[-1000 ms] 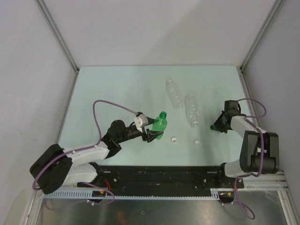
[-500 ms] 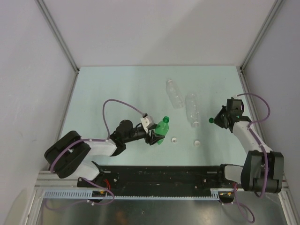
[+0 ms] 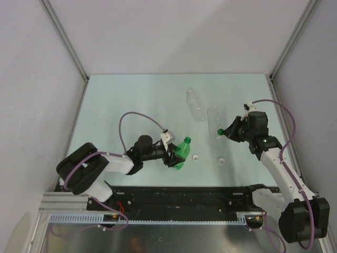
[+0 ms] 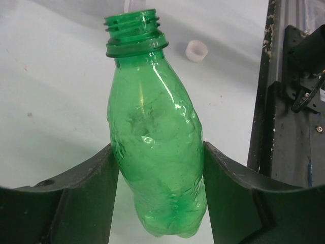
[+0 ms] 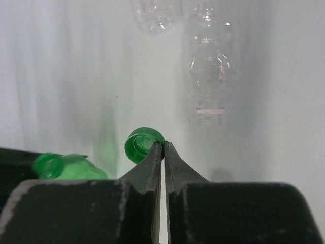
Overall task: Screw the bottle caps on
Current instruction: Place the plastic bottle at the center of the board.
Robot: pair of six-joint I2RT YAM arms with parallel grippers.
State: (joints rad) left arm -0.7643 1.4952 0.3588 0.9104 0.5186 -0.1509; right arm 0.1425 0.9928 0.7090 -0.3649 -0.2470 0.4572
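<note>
The green bottle point(image 3: 181, 150) point(image 4: 152, 147) is capless and held by its body, my left gripper point(image 3: 172, 155) point(image 4: 157, 152) shut on it near the table's front middle. Its open threaded neck point(image 4: 134, 28) points away from the wrist. My right gripper point(image 3: 224, 130) point(image 5: 163, 146) is shut on the rim of the dark green bottle cap point(image 3: 220, 131) point(image 5: 142, 145), raised above the table to the right of the green bottle. Two clear bottles point(image 3: 196, 104) point(image 3: 216, 124) lie on the table behind. Two white caps point(image 3: 195, 156) point(image 3: 221, 161) lie near the front.
The pale green table point(image 3: 131, 100) is walled on three sides, with a black rail point(image 3: 184, 197) along the near edge. In the right wrist view a clear bottle point(image 5: 208, 71) lies straight ahead, the green bottle's mouth point(image 5: 48, 165) low at left.
My right arm has lifted off the table and swung left with the green cap. The left arm has carried the green bottle lower and slightly nearer the front edge.
</note>
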